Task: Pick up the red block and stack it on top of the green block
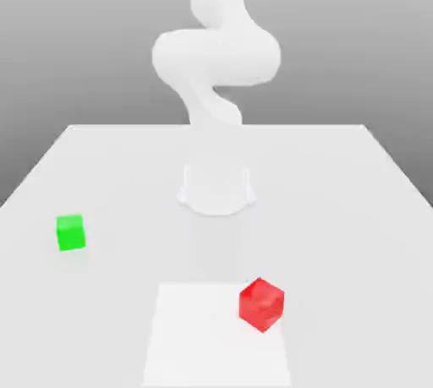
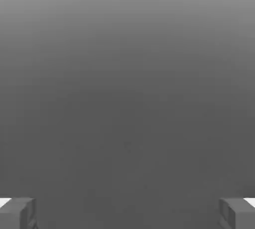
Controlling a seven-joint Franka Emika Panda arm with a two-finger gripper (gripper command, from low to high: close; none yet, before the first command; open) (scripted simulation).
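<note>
Fingers stand wide apart and empty; red block sits lower right on the bench, green block at left, so centre over red before descending.

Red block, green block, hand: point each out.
red block [image 1: 261, 303], exterior view, middle of its facing edge
green block [image 1: 70, 232], exterior view, front face
hand [image 2: 127, 213], hand view, midway between its spread fingertips
</note>
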